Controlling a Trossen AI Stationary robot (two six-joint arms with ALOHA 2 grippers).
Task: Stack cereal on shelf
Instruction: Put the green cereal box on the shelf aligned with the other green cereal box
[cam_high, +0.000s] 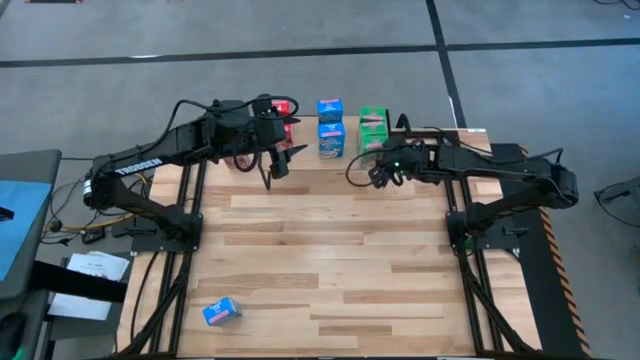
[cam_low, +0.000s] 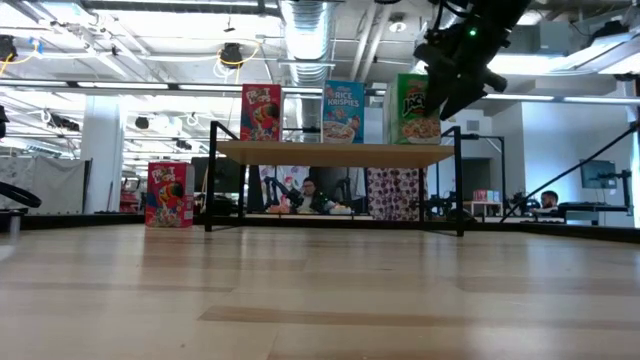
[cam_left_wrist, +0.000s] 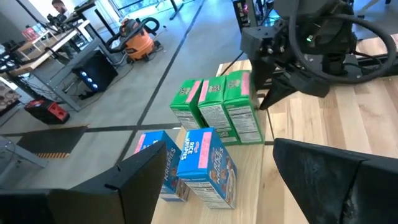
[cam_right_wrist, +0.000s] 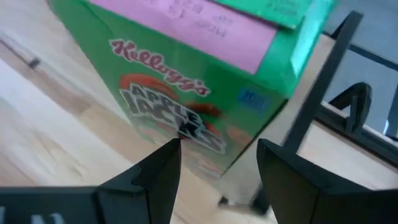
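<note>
Low light-wood shelf on black wire legs stands at far table edge. On it: red cardboard cereal box left, blue boxes middle, green boxes right. Right gripper just in front of green boxes, fingers apart, nothing held. Left gripper near red boxes, fingers apart, empty. One blue box lies flat at near left of table.

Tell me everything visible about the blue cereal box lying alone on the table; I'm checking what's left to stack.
The lone blue cereal box is a small rectangular cardboard carton with a white-and-pink printed face. It lies flat on the slatted wooden table, slightly askew, near the front left corner, far from the shelf and the other boxes. Nothing touches it except the tabletop; both arms are away at the shelf. Only the high view shows it.
</note>
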